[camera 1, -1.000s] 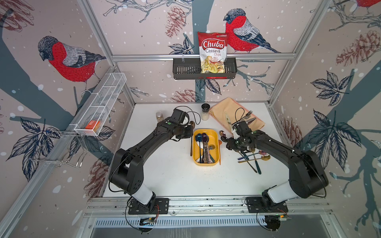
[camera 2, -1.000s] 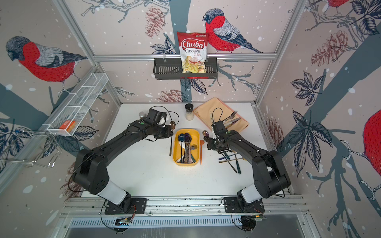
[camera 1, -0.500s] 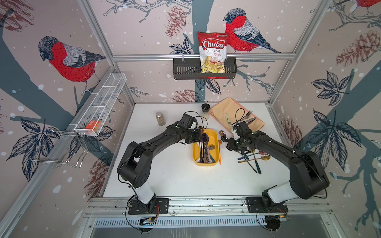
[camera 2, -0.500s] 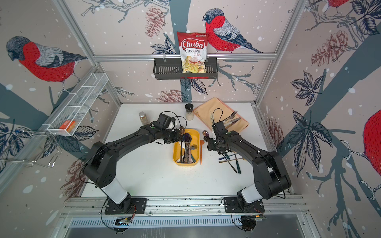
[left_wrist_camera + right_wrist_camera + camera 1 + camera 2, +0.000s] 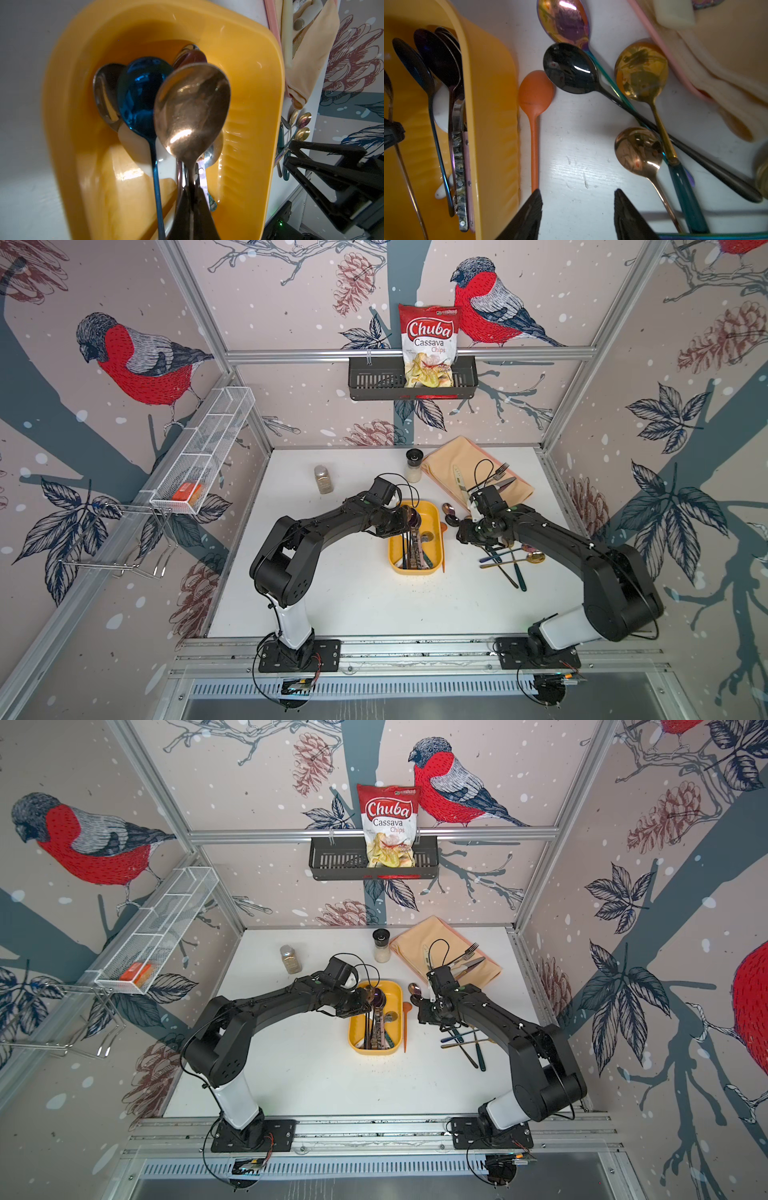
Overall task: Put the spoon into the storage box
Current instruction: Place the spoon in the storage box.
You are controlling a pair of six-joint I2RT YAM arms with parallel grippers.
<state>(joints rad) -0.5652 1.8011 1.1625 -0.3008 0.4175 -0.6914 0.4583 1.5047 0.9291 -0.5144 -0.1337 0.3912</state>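
L gripper point(image 5: 192, 193) clamps the spoon point(image 5: 192, 108) by its handle, bowl hanging over the far end of the box point(image 5: 255, 83), above a blue spoon point(image 5: 143, 95) lying inside. R gripper point(image 5: 577, 199) hangs w/ jaws apart above the table point(image 5: 577, 162) beside the box, near an orange spoon point(image 5: 534, 93), holding nothing.

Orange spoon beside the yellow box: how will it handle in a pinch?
The orange spoon looks matte, likely plastic or silicone: probably light, grippy, maybe bendy. Its thin handle lies flat, close beside the box: pushed, it should slide, not roll; finger room there looks tight.
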